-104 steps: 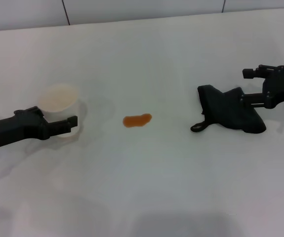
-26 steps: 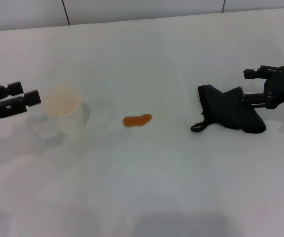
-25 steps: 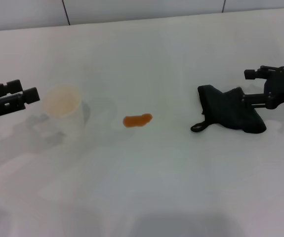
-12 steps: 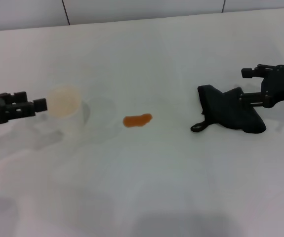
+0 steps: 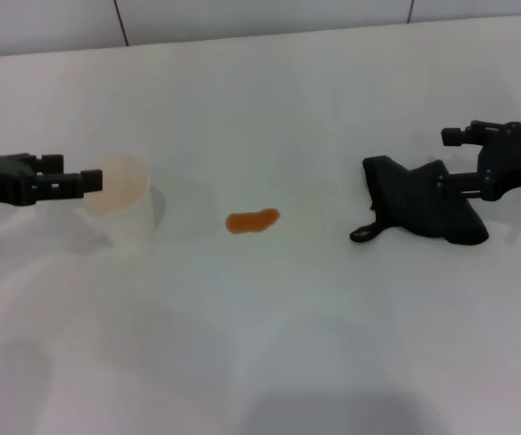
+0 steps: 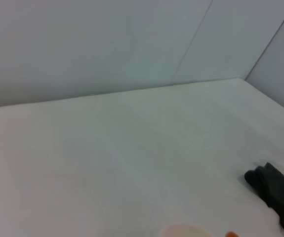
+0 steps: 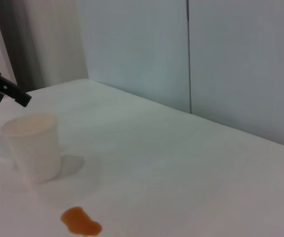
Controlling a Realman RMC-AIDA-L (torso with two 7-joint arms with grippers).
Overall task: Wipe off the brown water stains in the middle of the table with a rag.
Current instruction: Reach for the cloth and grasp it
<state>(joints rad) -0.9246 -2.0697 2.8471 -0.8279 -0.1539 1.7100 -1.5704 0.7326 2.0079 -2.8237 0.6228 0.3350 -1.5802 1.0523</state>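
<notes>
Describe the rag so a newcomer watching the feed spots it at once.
On the white table, look to the robot's right, just in front of the right gripper. The rag is a lumpy black cloth with a small loop; the stain is orange-brown, the cup whitish.

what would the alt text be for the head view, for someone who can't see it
An orange-brown stain sits in the middle of a white table, not yet wiped. A black rag lies to its right with the right gripper at its far edge; a white cup stands to its left, with the left gripper raised beside its rim.
</notes>
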